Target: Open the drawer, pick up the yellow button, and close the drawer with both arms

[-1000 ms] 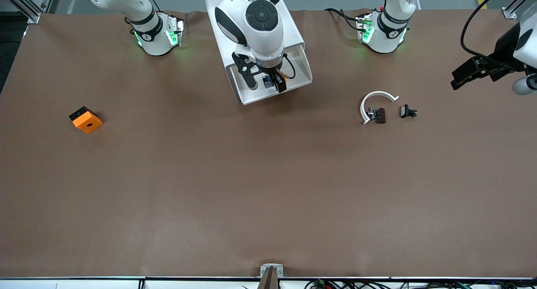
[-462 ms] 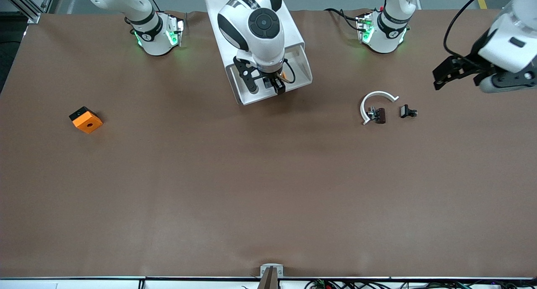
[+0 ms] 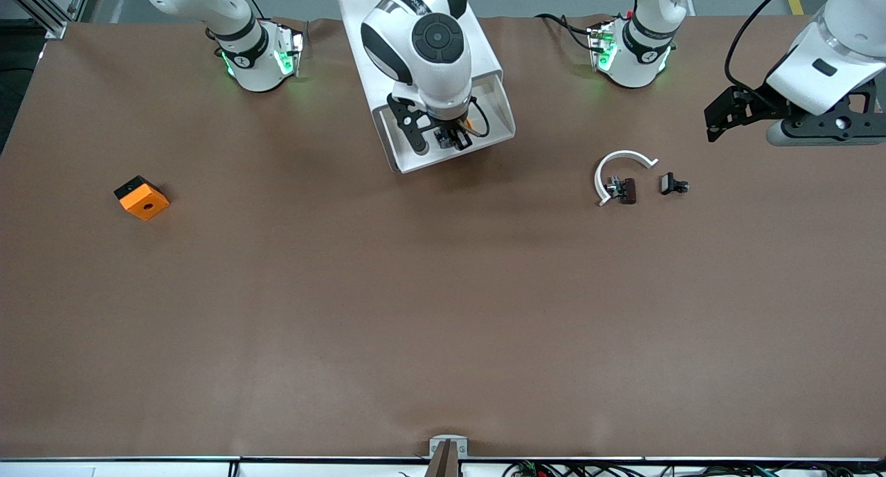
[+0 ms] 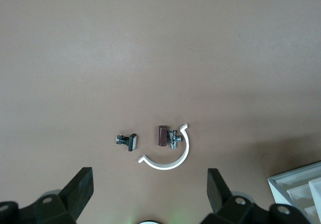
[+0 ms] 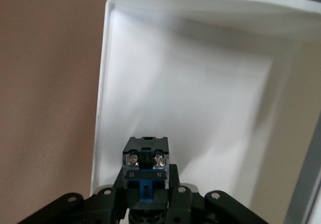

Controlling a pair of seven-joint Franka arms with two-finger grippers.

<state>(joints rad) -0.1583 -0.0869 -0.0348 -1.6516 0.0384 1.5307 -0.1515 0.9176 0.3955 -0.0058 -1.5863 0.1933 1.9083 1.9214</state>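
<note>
The top drawer (image 3: 415, 160) of the white cabinet (image 3: 360, 20) stands pulled out toward the front camera. My right gripper (image 3: 451, 138) hangs over the open drawer and is shut on the button. In the right wrist view the button (image 5: 145, 164) shows its dark body with a blue part and two screws between the fingers, above the drawer's white floor (image 5: 200, 83). Its cap is hidden. My left gripper (image 3: 720, 113) is open and empty in the air over the left arm's end of the table; the left wrist view shows its fingers (image 4: 83, 189) spread wide.
A white C-shaped ring (image 3: 619, 167), a small brown part (image 3: 626, 190) and a small black part (image 3: 673, 184) lie near the left arm's end; all three show in the left wrist view, the ring (image 4: 173, 159) among them. An orange block (image 3: 141, 197) lies toward the right arm's end.
My left arm has swung in from the table's end, bringing its open gripper closer to the small parts. My right gripper has shifted slightly over the drawer, and has just closed on the button.
</note>
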